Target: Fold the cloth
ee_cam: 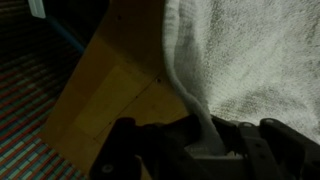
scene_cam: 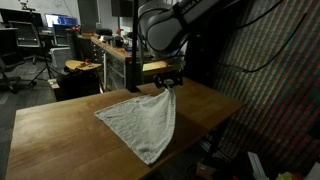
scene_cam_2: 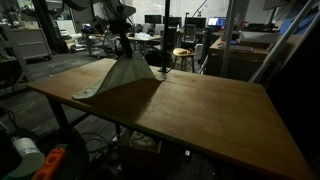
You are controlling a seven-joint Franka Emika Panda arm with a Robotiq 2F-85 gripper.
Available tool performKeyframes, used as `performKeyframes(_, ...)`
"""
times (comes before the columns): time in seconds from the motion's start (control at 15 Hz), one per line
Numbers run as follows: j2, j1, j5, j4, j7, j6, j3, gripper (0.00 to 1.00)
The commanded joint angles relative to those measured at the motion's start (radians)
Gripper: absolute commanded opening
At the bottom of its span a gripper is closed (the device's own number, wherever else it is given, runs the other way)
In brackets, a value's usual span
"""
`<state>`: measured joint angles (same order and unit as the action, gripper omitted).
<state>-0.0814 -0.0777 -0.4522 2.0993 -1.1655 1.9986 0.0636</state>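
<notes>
White cloth (scene_cam: 143,120) corner in gripper (scene_cam: 168,84)

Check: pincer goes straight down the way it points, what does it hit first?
Probably the cloth it holds, draped right below the pincer, then the wooden table beneath. Depth is unclear from these views.

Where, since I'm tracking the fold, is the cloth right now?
In an exterior view the cloth lies on the wooden table, one corner pinched and held up by the gripper near the table's far edge.
</notes>
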Motion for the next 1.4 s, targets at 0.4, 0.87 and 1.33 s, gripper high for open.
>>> performKeyframes(0.4,-0.201,-0.078,-0.055,-0.218,-0.009,-0.173,-0.002,0.00)
performKeyframes(0.87,-0.349,-0.159,-0.053,-0.395,0.000,-0.239,-0.008,0.00)
performKeyframes(1.33,-0.488,-0.211,-0.007,-0.590,0.013,-0.253,-0.011,0.00)
